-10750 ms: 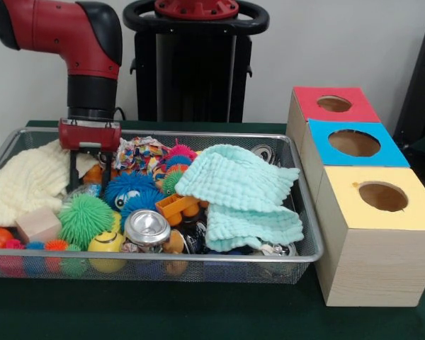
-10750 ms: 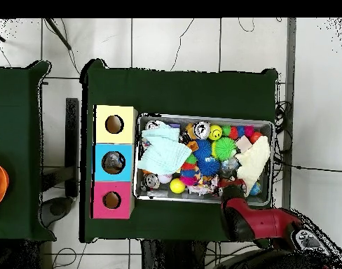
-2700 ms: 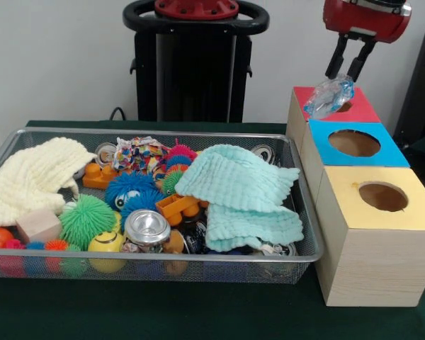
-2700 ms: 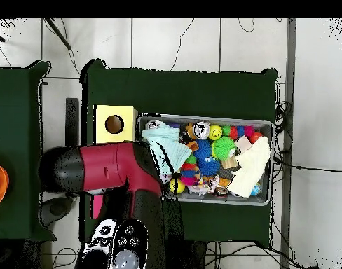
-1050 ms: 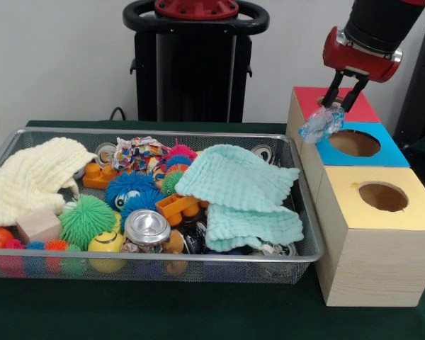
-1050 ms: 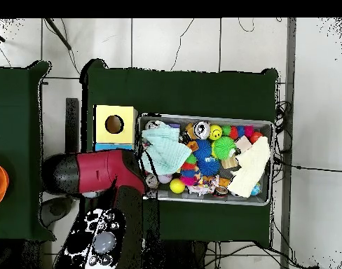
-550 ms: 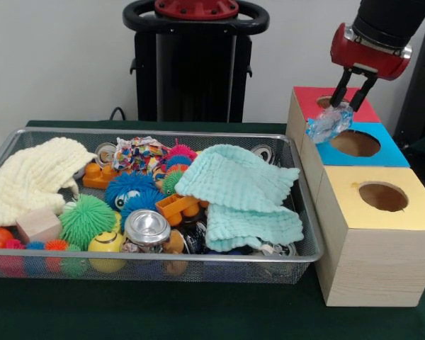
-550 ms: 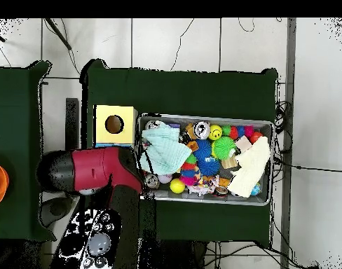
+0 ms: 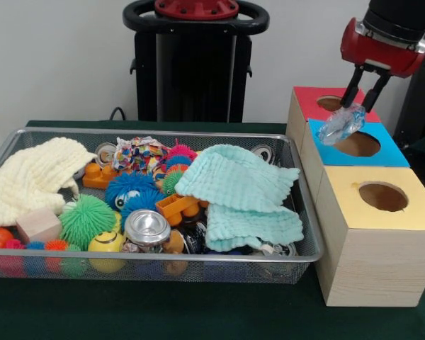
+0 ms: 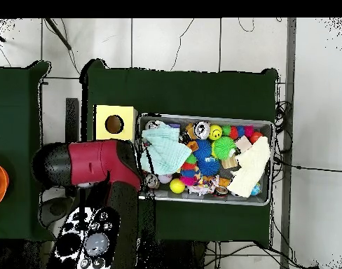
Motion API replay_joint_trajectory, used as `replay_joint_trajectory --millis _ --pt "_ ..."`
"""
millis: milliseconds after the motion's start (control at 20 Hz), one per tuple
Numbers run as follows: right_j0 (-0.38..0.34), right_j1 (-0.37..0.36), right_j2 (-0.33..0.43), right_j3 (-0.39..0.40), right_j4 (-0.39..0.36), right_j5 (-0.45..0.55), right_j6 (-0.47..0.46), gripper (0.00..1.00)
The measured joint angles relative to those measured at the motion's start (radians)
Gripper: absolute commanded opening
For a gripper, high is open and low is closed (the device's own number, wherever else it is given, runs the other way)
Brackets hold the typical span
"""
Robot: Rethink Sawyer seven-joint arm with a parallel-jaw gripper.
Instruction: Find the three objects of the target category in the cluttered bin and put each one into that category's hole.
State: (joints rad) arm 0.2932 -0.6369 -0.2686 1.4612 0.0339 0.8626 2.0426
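Note:
My gripper (image 9: 360, 106) hangs at the upper right of the front view, shut on a wad of clear wrinkly plastic with blue patches (image 9: 342, 122). The wad hangs just above the near-left edge of the round hole in the blue-topped box (image 9: 354, 144). The silver wire-mesh bin (image 9: 198, 270) sits to the left, full of toys and cloths. No other plastic wad shows plainly in it. In the overhead view my red arm (image 10: 97, 164) covers the gripper, the wad and the blue and red boxes. The bin (image 10: 204, 118) shows to its right.
A red-topped box (image 9: 308, 99) stands behind the blue one, and a yellow-topped box (image 9: 382, 195) (image 10: 115, 124) in front of it. The bin holds a teal cloth (image 9: 241, 188), a cream cloth (image 9: 28, 180), a silver can (image 9: 147, 228) and spiky balls (image 9: 87, 219).
My gripper left the bin's left end with the wad. Since 2.7 s ago it has carried it from over the red box, nearer and lower, to the blue box's hole.

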Motion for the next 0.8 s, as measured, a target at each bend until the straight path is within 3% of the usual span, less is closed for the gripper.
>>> replay_joint_trajectory --millis 800 --pt "0.002 0.005 -0.005 -0.001 0.097 0.0 0.015 0.0"
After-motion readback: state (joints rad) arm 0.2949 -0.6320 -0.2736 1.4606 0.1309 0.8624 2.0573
